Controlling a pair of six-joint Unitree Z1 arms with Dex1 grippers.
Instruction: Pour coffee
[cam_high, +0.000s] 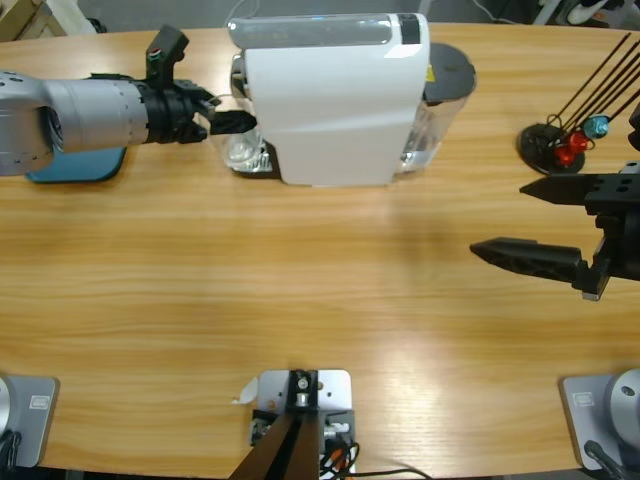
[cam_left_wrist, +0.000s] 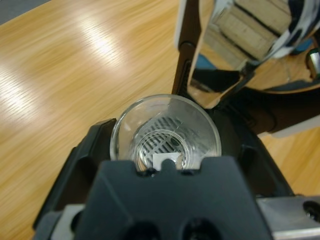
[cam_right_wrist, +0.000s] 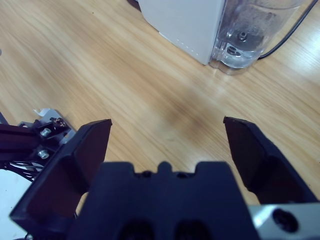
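White coffee machine (cam_high: 335, 100) standing at the table's (cam_high: 300, 290) far edge. Left gripper (cam_high: 222, 125) reaching in at the machine's left end, jaws closed around a small clear glass (cam_left_wrist: 165, 134) on the drip grille (any coffee inside too faint to make out, perhaps none). Right gripper (cam_high: 525, 220) well off the machine's right, jaws spread wide, holding nothing. Capsule rack (cam_high: 560, 140) just beyond

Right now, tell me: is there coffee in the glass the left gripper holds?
No. The glass in the left gripper is clear, with the drip grate visible through its bottom.
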